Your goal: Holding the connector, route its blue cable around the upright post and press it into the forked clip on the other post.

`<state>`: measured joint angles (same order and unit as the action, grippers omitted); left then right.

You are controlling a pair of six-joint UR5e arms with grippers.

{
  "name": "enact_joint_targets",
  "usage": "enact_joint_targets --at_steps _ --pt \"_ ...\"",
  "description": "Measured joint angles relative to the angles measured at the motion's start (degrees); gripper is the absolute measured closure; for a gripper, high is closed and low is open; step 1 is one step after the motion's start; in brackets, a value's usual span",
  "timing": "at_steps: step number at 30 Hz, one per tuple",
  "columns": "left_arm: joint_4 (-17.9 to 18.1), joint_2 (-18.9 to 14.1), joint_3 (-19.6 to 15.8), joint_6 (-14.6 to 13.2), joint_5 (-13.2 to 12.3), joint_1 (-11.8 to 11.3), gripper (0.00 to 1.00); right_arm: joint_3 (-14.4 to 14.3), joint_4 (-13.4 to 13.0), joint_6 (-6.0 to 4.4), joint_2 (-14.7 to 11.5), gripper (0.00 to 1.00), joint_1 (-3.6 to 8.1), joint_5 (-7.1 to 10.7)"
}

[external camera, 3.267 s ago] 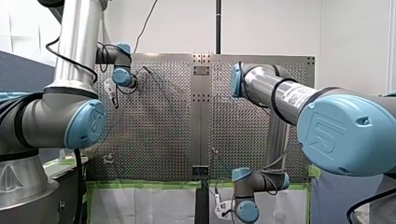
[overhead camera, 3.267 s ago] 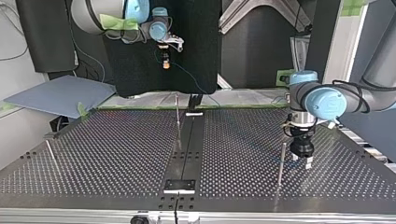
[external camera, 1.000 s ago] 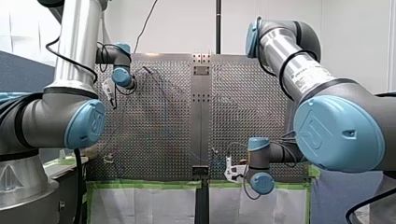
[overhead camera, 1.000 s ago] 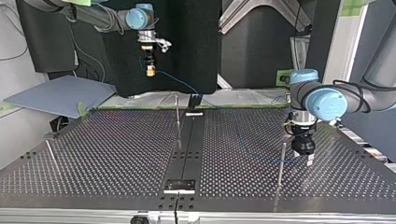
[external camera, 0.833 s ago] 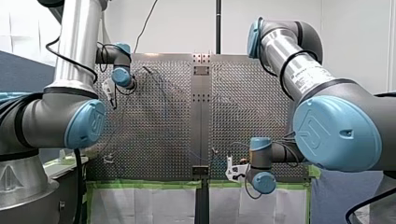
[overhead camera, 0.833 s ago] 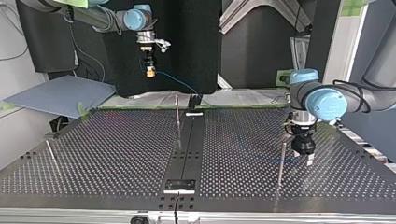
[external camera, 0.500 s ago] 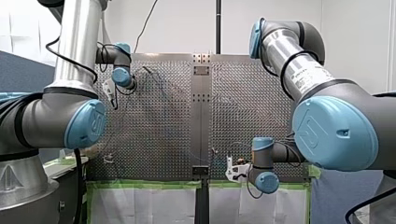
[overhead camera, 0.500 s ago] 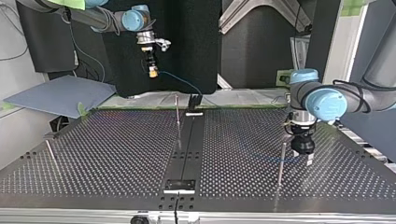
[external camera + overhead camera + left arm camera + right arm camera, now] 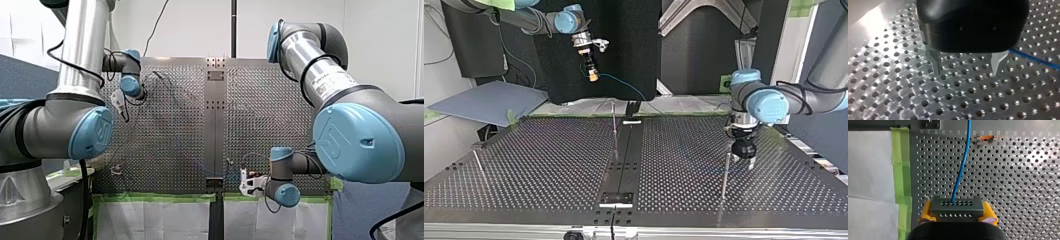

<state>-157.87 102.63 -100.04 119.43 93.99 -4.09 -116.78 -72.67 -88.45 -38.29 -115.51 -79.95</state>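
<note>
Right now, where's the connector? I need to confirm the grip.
The connector is clamped between my right gripper's yellow pads, held high at the top view's left, blue cable trailing ahead.

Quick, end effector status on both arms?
Left end effector: open, holding nothing.
Right end effector: closed on the connector, with its blue cable running out ahead.

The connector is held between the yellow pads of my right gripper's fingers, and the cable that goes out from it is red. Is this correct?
Not fully. The cable is blue, not red, as the right wrist view shows. The rest stands: the connector is held between the yellow pads of my right gripper.
</note>
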Motion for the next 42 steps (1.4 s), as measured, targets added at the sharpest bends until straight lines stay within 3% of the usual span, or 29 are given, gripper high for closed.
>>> enact_joint_targets --at_steps 14,24,42 --pt "6.5 1.1 -4.8 6.8 -2.1 -0.3 0.0 0.1 -0.1 0.09 0.0 1.0 0.03 0.13" --pt "7.5 1.7 -6.3 11.6 -3.2 -0.5 0.0 0.1 -0.1 0.37 0.0 1.0 -0.23 0.13" --pt "8.4 1.7 -11.3 12.1 -5.6 0.0 0.0 0.1 0.1 0.89 0.0 1.0 -0.54 -0.14"
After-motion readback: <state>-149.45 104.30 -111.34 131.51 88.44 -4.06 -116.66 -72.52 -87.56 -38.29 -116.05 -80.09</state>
